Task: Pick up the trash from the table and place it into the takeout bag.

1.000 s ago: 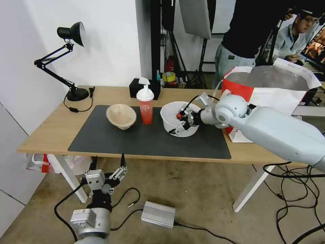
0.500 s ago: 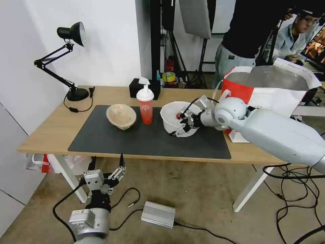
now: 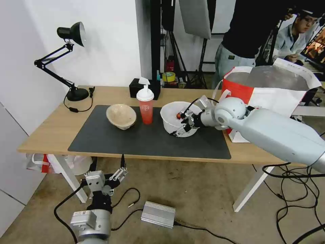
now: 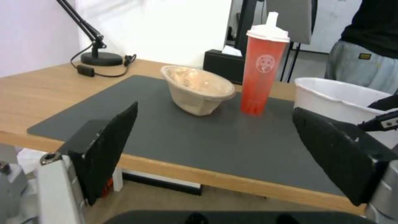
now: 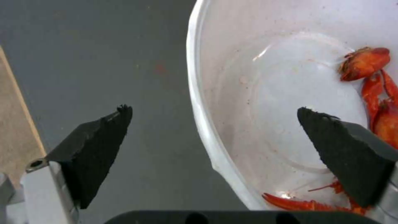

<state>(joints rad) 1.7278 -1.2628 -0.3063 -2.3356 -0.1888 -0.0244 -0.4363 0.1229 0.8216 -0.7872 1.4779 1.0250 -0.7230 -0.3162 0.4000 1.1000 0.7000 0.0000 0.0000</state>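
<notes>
The right pincer [image 3: 181,124] is straddling the rim of the white bowl [image 3: 171,117], which is sitting on the dark mat [image 3: 111,140] toward the right end of the tabletop [image 3: 50,130], near the takeout bag [image 3: 271,91] at that end. Its jaws are standing wide apart, one outside the wall over the mat and one inside over the bowl's floor, gripping nothing yet. The bowl is looking like thin, light plastic: the wall will likely be flexing under a pinch, and its smooth, greasy-looking inside may be slipping. The rim's rolled lip is probably the best hold. Red food scraps [image 5: 373,81] are lying loose inside, so tilting is risking a spill. The red cup [image 3: 145,106] and beige bowl [image 3: 121,116] are standing further left on the mat. The left pincer [image 3: 107,169] is hanging open in front of the tabletop's front edge, empty.
</notes>
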